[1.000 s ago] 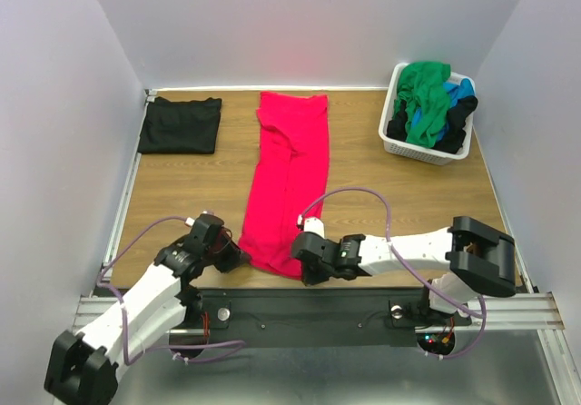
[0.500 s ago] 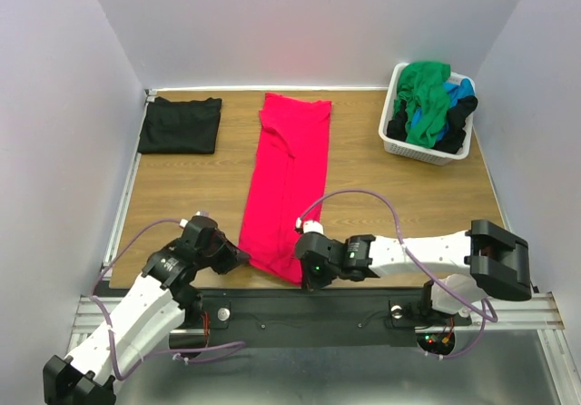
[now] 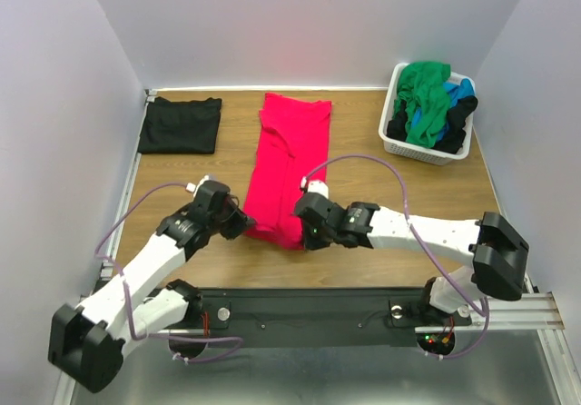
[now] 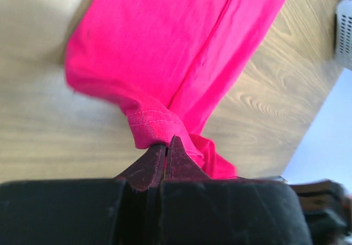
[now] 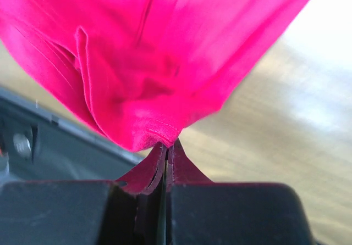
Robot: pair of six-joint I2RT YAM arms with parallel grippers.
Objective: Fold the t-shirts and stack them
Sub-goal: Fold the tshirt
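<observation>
Cloth is pinched in both of my end effectors. My left gripper [image 4: 166, 146] has its jaws closed tight on a hemmed corner of the pinkish-red shirt [image 3: 292, 146], and my right gripper [image 5: 166, 148] is clamped the same way on the other near corner, with a small fold of hem bunched just above the fingertips. The shirt lies as a long narrow strip down the middle of the table [image 3: 182, 192], its far end flat near the back edge. Its near end is gathered between my two grippers, and from the way it droops in both wrist views it looks raised off the wood. I take this to be the lengthwise halving fold, where the bottom hem is brought over to meet the far end. For the next move, both arms should travel forward together at the same height and pace, so the held edge stays square across the strip and no twist forms. The hem should then go down evenly on the far end before I release. If one side leads, the fold line will probably skew. The black shirt [image 3: 180, 124] sits folded at the far left corner, well apart from this one, and looks like the place to stack. The green shirt [image 3: 425, 96], the blue shirt [image 3: 464, 87] and a second black shirt [image 3: 457, 119] are heaped in the laundry basket [image 3: 413, 149] at the far right, not yet folded.
</observation>
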